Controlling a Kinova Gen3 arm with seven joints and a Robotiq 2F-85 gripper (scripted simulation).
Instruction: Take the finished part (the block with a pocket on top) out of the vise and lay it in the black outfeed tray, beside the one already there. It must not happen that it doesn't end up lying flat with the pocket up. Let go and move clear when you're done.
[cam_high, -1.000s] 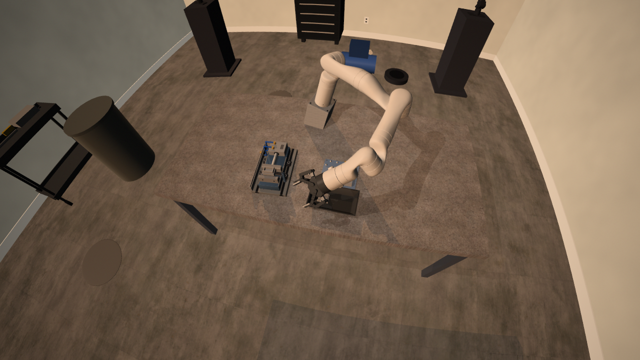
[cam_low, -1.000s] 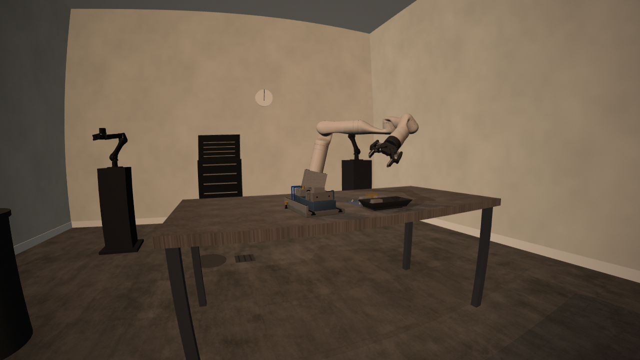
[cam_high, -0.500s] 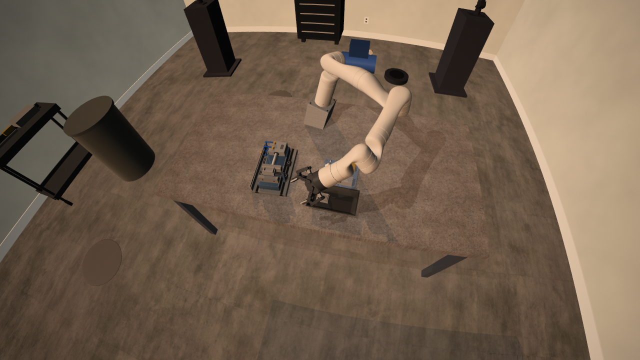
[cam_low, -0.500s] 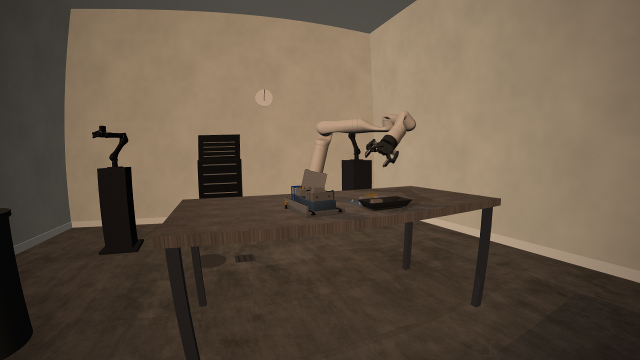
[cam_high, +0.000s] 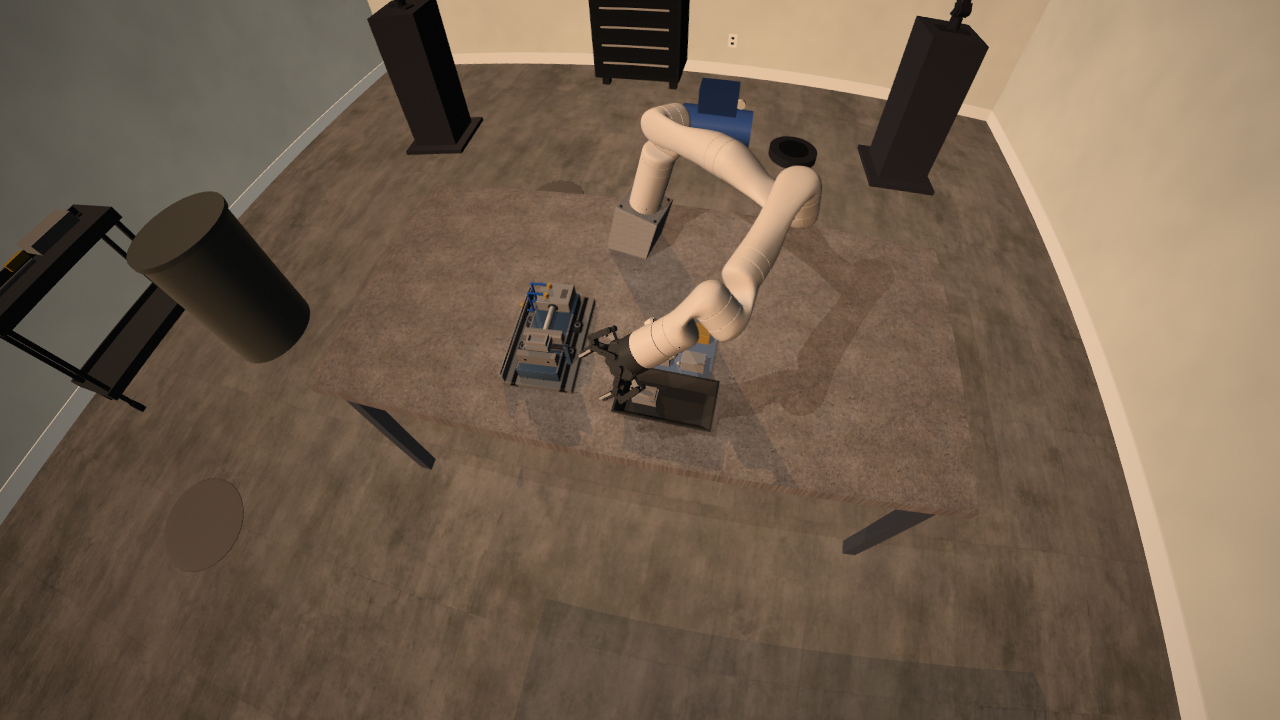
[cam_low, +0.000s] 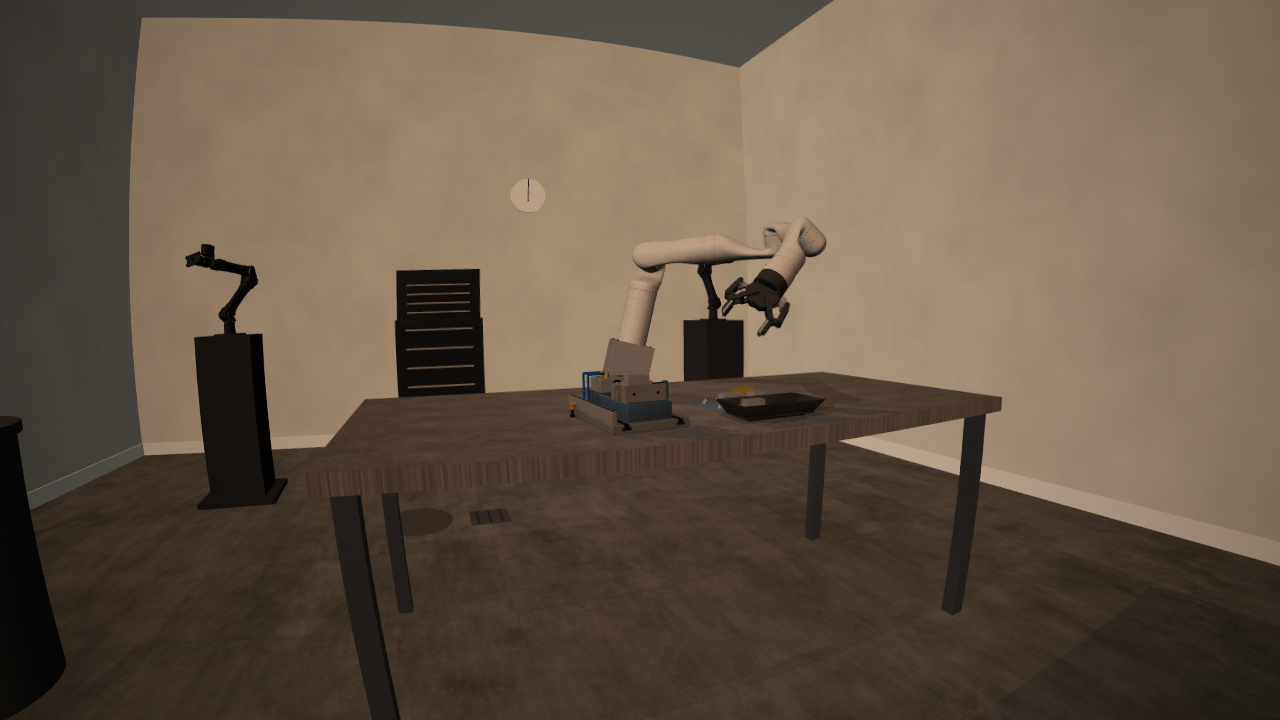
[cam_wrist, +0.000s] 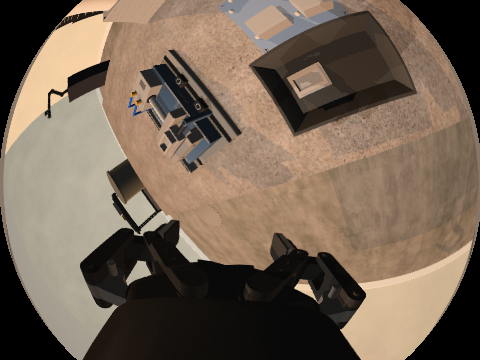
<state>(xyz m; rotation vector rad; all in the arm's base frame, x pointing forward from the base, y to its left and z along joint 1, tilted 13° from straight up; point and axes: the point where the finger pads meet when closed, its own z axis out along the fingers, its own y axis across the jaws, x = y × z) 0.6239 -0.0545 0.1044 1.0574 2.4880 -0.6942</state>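
The vise (cam_high: 544, 337) stands on the table, with a tan block clamped in its jaws (cam_high: 539, 341); it also shows in the side view (cam_low: 626, 402) and the wrist view (cam_wrist: 179, 119). The black outfeed tray (cam_high: 673, 399) lies to its right with one tan pocketed block inside (cam_wrist: 308, 82); the tray also shows in the side view (cam_low: 771, 404) and the wrist view (cam_wrist: 334, 70). My gripper (cam_high: 608, 365) (cam_low: 757, 307) is open and empty. It hangs high above the table, between the vise and the tray. Its fingers show at the bottom of the wrist view (cam_wrist: 223, 267).
A blue plate with two tan blocks and an orange tag (cam_wrist: 283, 7) lies behind the tray. My arm's base block (cam_high: 640, 228) stands at the table's far side. A dark barrel (cam_high: 219, 277), black pedestals and a drawer cabinet (cam_high: 638, 40) stand on the floor around the table.
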